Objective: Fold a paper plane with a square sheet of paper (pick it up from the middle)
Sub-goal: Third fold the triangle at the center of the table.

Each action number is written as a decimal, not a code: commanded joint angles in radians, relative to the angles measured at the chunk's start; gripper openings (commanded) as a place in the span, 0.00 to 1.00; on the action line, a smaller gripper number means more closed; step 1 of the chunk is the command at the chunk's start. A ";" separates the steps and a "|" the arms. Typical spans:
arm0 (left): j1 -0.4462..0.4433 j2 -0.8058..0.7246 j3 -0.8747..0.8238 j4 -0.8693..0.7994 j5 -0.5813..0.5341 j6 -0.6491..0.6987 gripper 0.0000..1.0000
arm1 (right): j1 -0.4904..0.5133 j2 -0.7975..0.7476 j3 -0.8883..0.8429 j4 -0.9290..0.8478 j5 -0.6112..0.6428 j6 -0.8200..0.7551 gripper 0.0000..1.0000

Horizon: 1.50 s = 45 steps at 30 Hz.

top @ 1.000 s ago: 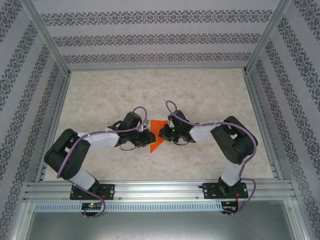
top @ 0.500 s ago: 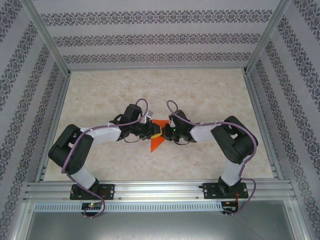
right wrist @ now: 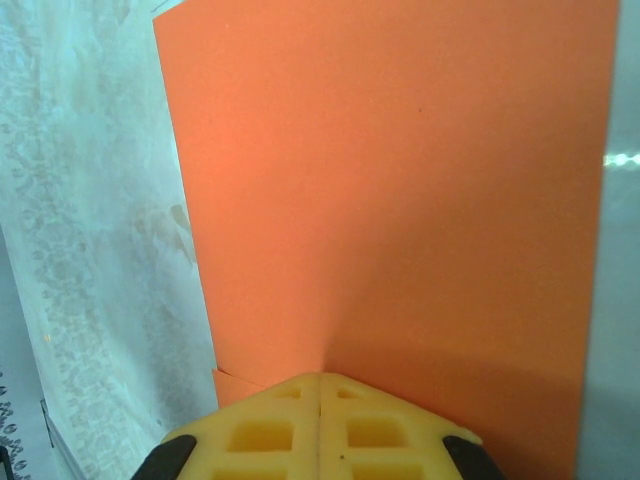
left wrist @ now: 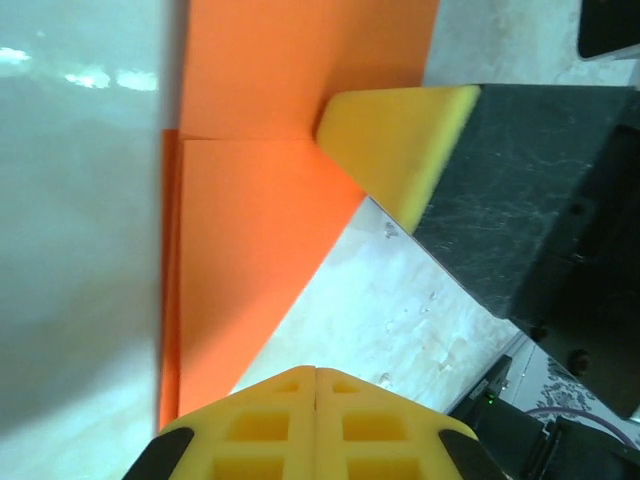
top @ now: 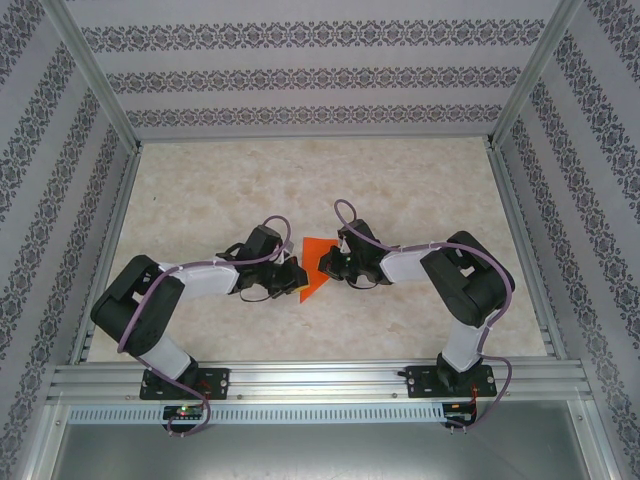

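Overhead view, centre of frame: the thin bright orange paper sheet (top: 318, 250), partly folded into a tapering shape, lies flat on the pale marbled table top (top: 200, 190) between the two arms. Its long axis runs from a broad upper edge down to a narrow tip at lower left, so it points toward the near edge of the table.

The left gripper (top: 296, 280) meets the sheet from the left, the right gripper (top: 325, 262) from the right. In the left wrist view the left gripper (left wrist: 316, 400) has its yellow pads closed together at the bottom of the frame, at the sheet's slanted edge (left wrist: 260, 220); whether paper is caught between them cannot be told. At upper right a yellow fingertip (left wrist: 400, 150) of the right gripper rests on a fold line. In the right wrist view the right gripper (right wrist: 320, 400) is fully closed with nothing clamped, its tip on the sheet (right wrist: 400, 200).

The step appears to be creasing. It is probably best done with the right tip pinning the layers while the left tip runs along the fold, keeping the edges aligned.
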 commanded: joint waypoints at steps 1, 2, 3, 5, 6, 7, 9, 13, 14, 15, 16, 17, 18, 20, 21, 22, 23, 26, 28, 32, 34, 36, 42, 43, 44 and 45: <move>-0.010 -0.013 0.008 0.039 -0.015 -0.027 0.06 | 0.012 0.039 -0.015 -0.035 0.049 0.003 0.03; -0.011 -0.005 0.014 0.052 -0.006 -0.030 0.05 | 0.012 0.039 -0.015 -0.036 0.049 0.004 0.03; -0.013 0.005 0.024 0.056 0.000 -0.029 0.06 | 0.013 0.039 -0.015 -0.036 0.048 0.003 0.03; -0.019 0.030 0.051 0.043 0.013 -0.017 0.06 | 0.012 0.040 -0.015 -0.036 0.049 0.004 0.03; -0.023 0.045 0.067 0.030 0.017 -0.011 0.06 | 0.013 0.041 -0.013 -0.036 0.047 0.004 0.03; -0.027 0.059 0.080 0.018 0.019 -0.004 0.06 | 0.013 0.042 -0.013 -0.036 0.046 0.003 0.03; -0.039 0.079 0.101 -0.004 0.017 0.006 0.06 | 0.012 0.042 -0.011 -0.037 0.047 0.006 0.03; -0.056 0.121 0.148 -0.069 -0.006 0.036 0.04 | 0.011 0.039 -0.012 -0.038 0.049 0.005 0.03; -0.059 0.128 0.149 -0.062 -0.007 0.032 0.04 | 0.012 0.039 -0.012 -0.040 0.050 0.005 0.03; -0.062 0.137 0.149 -0.046 -0.008 0.025 0.04 | 0.011 0.039 -0.012 -0.038 0.049 0.007 0.03; -0.065 0.147 0.152 -0.040 -0.006 0.022 0.04 | 0.013 0.040 -0.012 -0.037 0.049 0.007 0.03; -0.069 0.157 0.157 -0.040 -0.007 0.023 0.04 | 0.014 0.041 -0.013 -0.039 0.049 0.008 0.03; -0.070 0.165 0.165 -0.040 -0.010 0.022 0.04 | 0.013 0.040 -0.012 -0.039 0.049 0.008 0.03; -0.072 0.180 0.173 -0.039 -0.018 0.025 0.04 | 0.013 0.038 -0.013 -0.039 0.049 0.006 0.04; -0.073 0.186 0.174 -0.040 -0.023 0.027 0.04 | 0.013 0.038 -0.014 -0.041 0.051 0.007 0.04; -0.073 0.193 0.175 -0.044 -0.028 0.030 0.04 | 0.014 0.038 -0.015 -0.042 0.052 0.007 0.04; -0.073 0.199 0.177 -0.049 -0.035 0.034 0.04 | 0.014 0.038 -0.015 -0.042 0.050 0.006 0.04; -0.072 0.214 0.178 -0.077 -0.059 0.055 0.04 | 0.013 0.038 -0.016 -0.048 0.052 0.003 0.04; -0.072 0.223 0.166 -0.077 -0.060 0.061 0.04 | 0.014 0.037 -0.016 -0.051 0.052 0.001 0.04; -0.072 0.238 0.140 -0.064 -0.054 0.065 0.05 | 0.011 0.038 -0.015 -0.063 0.058 -0.004 0.04; -0.072 0.239 0.128 -0.076 -0.066 0.074 0.05 | 0.012 0.038 -0.015 -0.069 0.060 -0.005 0.04; -0.072 0.232 0.116 -0.088 -0.079 0.082 0.05 | 0.010 0.035 -0.015 -0.072 0.061 -0.005 0.04; -0.061 0.176 0.067 -0.096 -0.077 0.087 0.05 | 0.007 0.032 -0.018 -0.089 0.069 -0.012 0.04; -0.059 0.162 0.061 -0.100 -0.075 0.088 0.05 | 0.005 0.033 -0.016 -0.092 0.067 -0.015 0.04; -0.057 0.149 0.053 -0.105 -0.070 0.091 0.06 | 0.005 0.035 -0.015 -0.096 0.068 -0.016 0.04; -0.055 0.140 0.049 -0.110 -0.065 0.095 0.06 | 0.002 0.036 -0.015 -0.099 0.069 -0.017 0.04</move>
